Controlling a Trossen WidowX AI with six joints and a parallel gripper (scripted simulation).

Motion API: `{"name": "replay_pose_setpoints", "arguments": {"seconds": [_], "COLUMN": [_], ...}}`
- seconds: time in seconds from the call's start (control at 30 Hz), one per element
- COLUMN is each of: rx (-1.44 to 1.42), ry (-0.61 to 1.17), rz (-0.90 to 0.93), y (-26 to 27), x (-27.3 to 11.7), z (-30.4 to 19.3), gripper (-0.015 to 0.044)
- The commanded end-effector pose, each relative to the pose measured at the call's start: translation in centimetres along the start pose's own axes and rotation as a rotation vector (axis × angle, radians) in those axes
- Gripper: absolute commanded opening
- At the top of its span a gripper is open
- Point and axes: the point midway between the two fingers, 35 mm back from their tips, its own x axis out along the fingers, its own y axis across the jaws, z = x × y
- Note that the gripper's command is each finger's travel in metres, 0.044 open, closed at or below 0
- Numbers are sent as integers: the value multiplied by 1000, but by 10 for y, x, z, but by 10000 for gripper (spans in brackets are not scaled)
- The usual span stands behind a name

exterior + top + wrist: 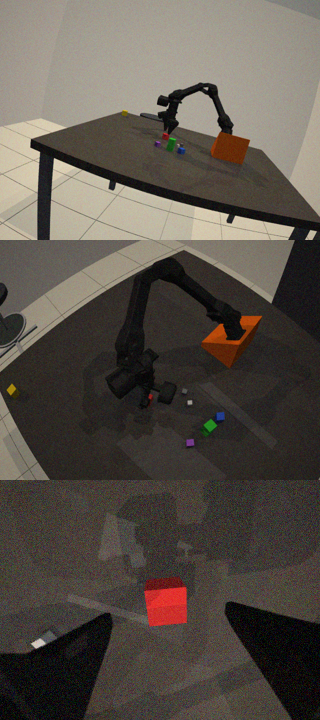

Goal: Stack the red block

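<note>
The red block (150,397) (165,136) (167,605) sits on the dark table, partly hidden by the gripper in the top view. My gripper (167,132) (168,612) is open and empty, pointing down just above the red block. In the wrist view the block shows between the two widely parted fingertips, with a gap on each side. The green tower (210,425) (171,144) stands upright, apart from the red block, and is outside the wrist view.
A blue block (220,416) (181,151) is close beside the tower. A purple block (190,442) (157,144), a white block (189,402) (38,643) and a grey block (184,391) are nearby. A yellow block (11,389) (124,113) sits near the table edge. A large orange body (221,349) (231,148) is by the arm's base.
</note>
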Motion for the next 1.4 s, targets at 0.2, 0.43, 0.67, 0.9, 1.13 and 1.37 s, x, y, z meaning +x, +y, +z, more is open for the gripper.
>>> {"name": "replay_pose_setpoints", "arguments": {"seconds": [0.2,0.43,0.67,0.9,1.13,1.37], "rx": [-8,-8,-8,-8,-8,-8], "ry": [3,3,4,4,4,4], "rz": [-4,-5,-5,-5,-5,-5], "y": [1,1,1,1,1,1], "x": [18,29,35,35,35,35], "z": [0,0,-1,-1,-1,-1], "gripper": [440,440,440,440,361,177]}}
